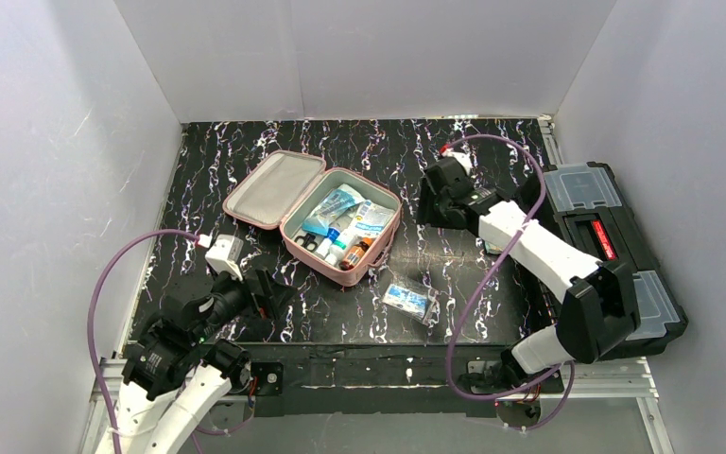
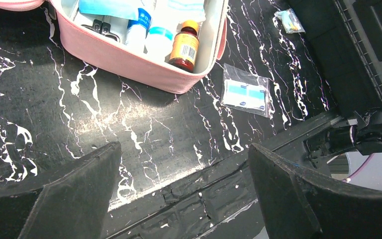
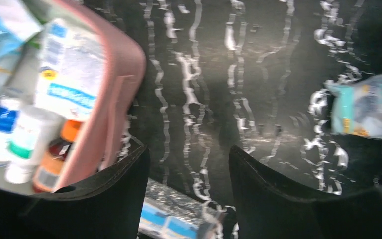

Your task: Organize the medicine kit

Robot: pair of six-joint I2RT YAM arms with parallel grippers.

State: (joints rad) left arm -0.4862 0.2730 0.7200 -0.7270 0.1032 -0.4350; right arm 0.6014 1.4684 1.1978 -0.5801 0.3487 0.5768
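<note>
Left hand [image 2: 183, 154] hangs spread wide, empty, over desk [image 2: 129, 129]; right hand [image 3: 188, 154] stands parted, empty, beside medicine kit [image 3: 124, 74].

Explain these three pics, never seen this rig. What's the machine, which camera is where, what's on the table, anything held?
Two robot arms are bolted at the near edge of a black marbled table. The wide picture looks down from behind them; the other two come from wrist cameras, so the dark shapes at the bottom are each arm's own fingers. The left gripper and right gripper are both open, holding nothing. The pink medicine kit lies open with bottles and packets inside. One clear packet lies beside it, a second packet further right; a black toolbox sits at the right edge.
</note>
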